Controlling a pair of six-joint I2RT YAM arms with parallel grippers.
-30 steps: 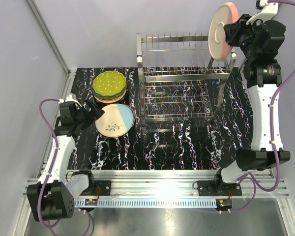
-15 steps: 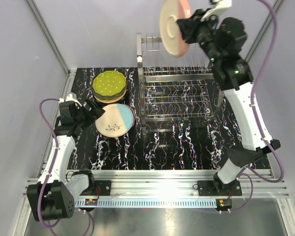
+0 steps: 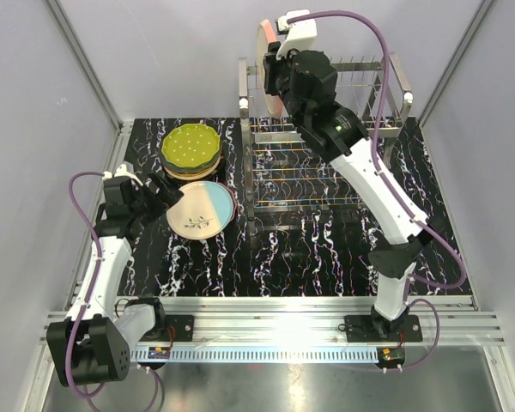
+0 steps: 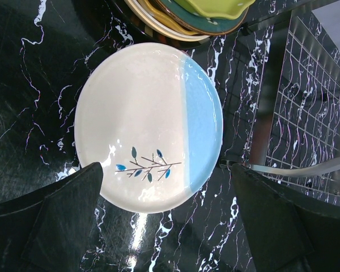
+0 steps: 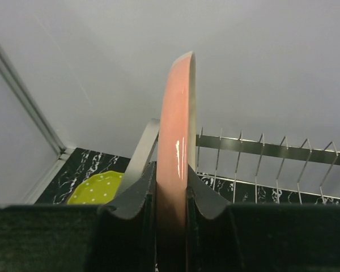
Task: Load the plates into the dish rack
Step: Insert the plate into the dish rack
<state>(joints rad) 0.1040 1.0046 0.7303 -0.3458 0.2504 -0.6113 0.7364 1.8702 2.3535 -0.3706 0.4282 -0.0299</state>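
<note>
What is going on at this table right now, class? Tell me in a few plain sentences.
The right gripper is shut on a pink round plate, holding it on edge above the left end of the shiny metal wire dish rack. The left gripper hangs open over a cream and pale blue plate with a leaf sprig, which lies flat on the black marbled table. Behind it sits a stack of plates topped by a dotted green one. No plate shows in the rack.

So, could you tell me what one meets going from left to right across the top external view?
The left gripper → white-and-blue plate → dish rack. The pink plate in the right gripper hangs within the rack's span, and the green-topped stack sits over the plate's, so both are left out.
</note>
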